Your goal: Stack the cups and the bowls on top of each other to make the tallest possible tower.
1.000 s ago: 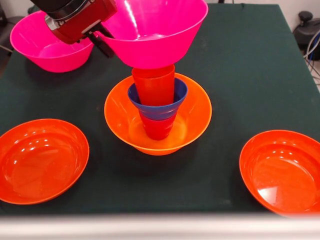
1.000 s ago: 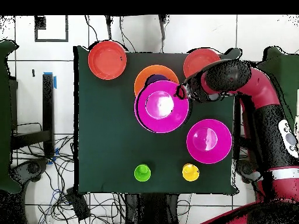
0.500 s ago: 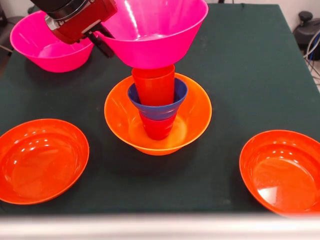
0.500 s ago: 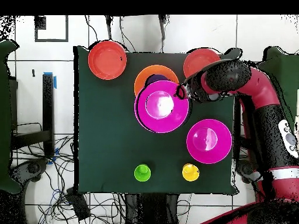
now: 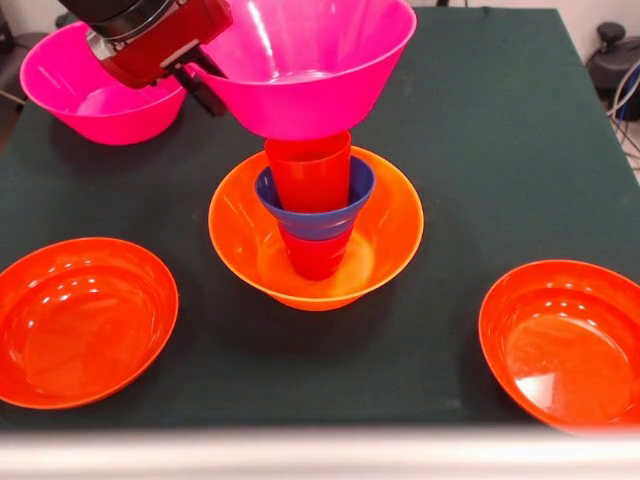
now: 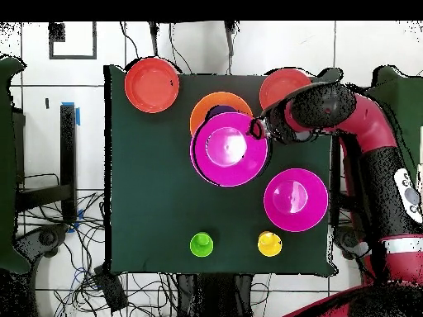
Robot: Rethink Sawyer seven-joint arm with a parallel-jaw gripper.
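The tower stands mid-table: a large orange bowl [image 5: 385, 230] holds a red cup [image 5: 313, 258], a small blue bowl [image 5: 310, 218] and an orange cup [image 5: 308, 170]. My gripper [image 5: 200, 80] is shut on the rim of a large pink bowl [image 5: 310, 70]. The bowl's base sits right at the orange cup's top. From overhead the pink bowl [image 6: 230, 149] covers most of the tower, with my gripper [image 6: 261, 130] at its rim. The second pink bowl [image 5: 90, 95] sits on the table behind my gripper. The green cup [image 6: 201, 243] and yellow cup [image 6: 269, 243] stand near the robot's edge.
Two shallow red-orange bowls [image 5: 85, 320] [image 5: 565, 340] lie at the near corners in the front view, left and right of the tower. The arm [image 6: 355, 124] reaches in from the right side in the overhead view.
Hardly anything: the pink bowl and my gripper have shifted only a trace over the tower.
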